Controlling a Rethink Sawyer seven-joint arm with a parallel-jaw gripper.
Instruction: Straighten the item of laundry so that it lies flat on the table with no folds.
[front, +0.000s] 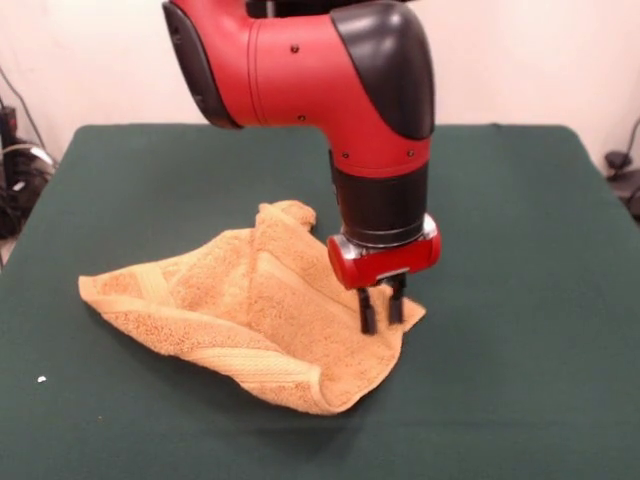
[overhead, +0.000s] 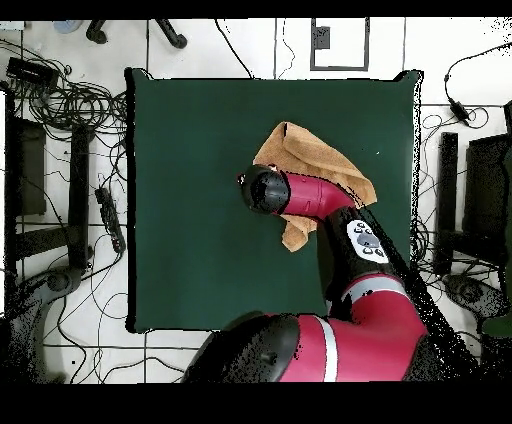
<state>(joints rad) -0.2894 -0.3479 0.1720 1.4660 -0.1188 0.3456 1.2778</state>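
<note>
**Golden terry still bunched under the end effector**

The towel (front: 250, 320) lies crumpled on the green bench (front: 520, 200), toward the camera-side half in the front view, one corner folded up into a ridge. The end effector (front: 382, 312) hangs low over the towel's edge, its fingers close together with a narrow gap, tips at the cloth, probably placed there to pinch the edge and draw it flat.

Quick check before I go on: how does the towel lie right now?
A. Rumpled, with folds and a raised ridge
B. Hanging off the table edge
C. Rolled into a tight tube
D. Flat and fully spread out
A: in the front view the towel lies bunched on the table, folded over itself with a raised ridge, and the pincer is down at its edge.
</note>
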